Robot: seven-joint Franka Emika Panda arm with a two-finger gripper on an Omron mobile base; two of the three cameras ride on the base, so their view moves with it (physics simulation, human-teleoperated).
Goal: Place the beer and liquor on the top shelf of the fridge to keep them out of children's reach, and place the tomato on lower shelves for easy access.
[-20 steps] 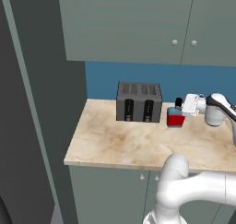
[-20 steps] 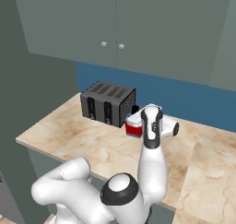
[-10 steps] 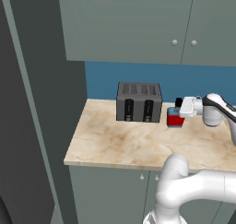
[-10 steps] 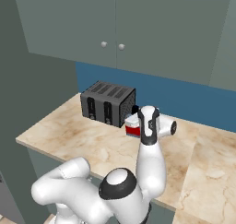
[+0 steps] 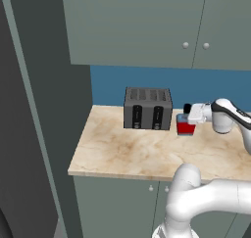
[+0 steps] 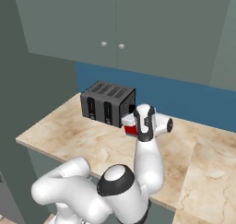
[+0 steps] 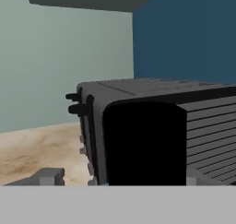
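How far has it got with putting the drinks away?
Nothing looks put away yet. The liquor stands on the counter beside the toaster, with the hand right at it; whether it grips is unclear. Carrying it to the fridge remains, plus the beer and tomato.

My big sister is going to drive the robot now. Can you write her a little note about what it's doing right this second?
Gripper: at the liquor, one finger on each side of it; whether it grips yet can't be told.
Liquor: standing on the counter, just right of the black toaster, out from the blue wall.
Done: the gripper has reached the liquor. Nothing has been lifted.
Left: grip the liquor, lift it, take it to the fridge's top shelf. Then the beer goes up there too, and the tomato goes on a lower shelf.
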